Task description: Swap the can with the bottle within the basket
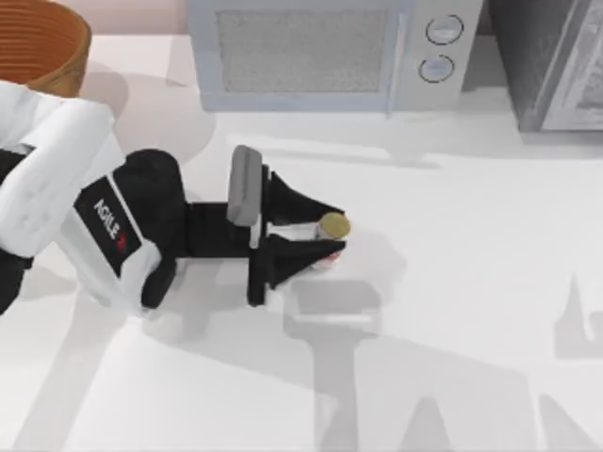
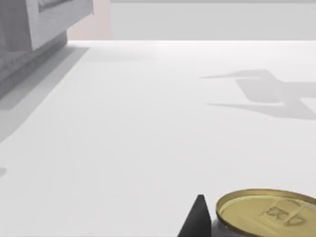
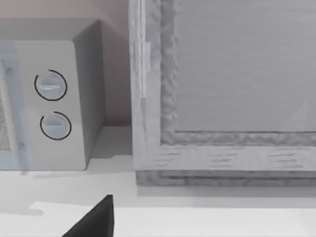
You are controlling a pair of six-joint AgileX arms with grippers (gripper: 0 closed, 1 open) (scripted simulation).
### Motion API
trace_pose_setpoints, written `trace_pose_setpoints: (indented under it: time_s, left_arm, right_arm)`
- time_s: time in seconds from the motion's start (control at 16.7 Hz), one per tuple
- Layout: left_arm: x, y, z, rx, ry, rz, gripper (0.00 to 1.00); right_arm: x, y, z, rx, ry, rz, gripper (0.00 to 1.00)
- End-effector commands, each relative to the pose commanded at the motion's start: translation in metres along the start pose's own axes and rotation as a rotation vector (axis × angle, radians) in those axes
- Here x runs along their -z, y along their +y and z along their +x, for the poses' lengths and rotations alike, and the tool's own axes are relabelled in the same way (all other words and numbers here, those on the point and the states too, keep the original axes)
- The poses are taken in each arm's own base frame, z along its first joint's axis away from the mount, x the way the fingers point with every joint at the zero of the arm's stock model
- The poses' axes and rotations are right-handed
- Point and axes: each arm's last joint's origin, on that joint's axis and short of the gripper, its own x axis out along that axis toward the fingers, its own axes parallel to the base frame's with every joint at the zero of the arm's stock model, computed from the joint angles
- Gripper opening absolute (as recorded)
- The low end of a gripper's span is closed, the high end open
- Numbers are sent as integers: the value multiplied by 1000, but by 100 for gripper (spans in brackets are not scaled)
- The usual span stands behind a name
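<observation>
The can [image 1: 333,227], small and white with red markings and a dull gold top, stands on the white table near the middle. My left gripper [image 1: 332,235] reaches in from the left and is shut on the can, one black finger on each side. Close up, the left wrist view has the can's gold lid [image 2: 266,212] beside a black fingertip [image 2: 197,219]. The orange-brown wicker basket [image 1: 66,47] sits at the far left corner, cut off by the frame. The bottle is out of view. A dark part of my right gripper [image 3: 94,222] appears in the right wrist view.
A grey microwave [image 1: 320,52] with two round dials stands at the back centre, also in the right wrist view [image 3: 52,103]. A grey textured cabinet [image 1: 556,61] stands at the back right. Open white tabletop lies right of and in front of the can.
</observation>
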Motion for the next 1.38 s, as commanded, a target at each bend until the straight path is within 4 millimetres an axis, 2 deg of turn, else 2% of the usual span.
trace_pose_setpoints:
  time_s: [0.3,0.36,0.9,1.02,1.2,1.38]
  left_arm:
    - [0,0,0,0,0,0,98]
    - [0,0,0,0,0,0,100]
    - [0,0,-1,-4,0,0,100]
    - [-5,0,-8,-43,7,-28,100]
    - [-31,0,-27,-177,25,-85,100]
    - [-78,-9,-54,-363,40,-114,100]
  right_arm:
    - [0,0,0,0,0,0,100]
    - [0,0,0,0,0,0,100]
    - [0,0,0,0,0,0,100]
    - [0,0,0,0,0,0,100]
    - [0,0,0,0,0,0,100]
    - [0,0,0,0,0,0,100]
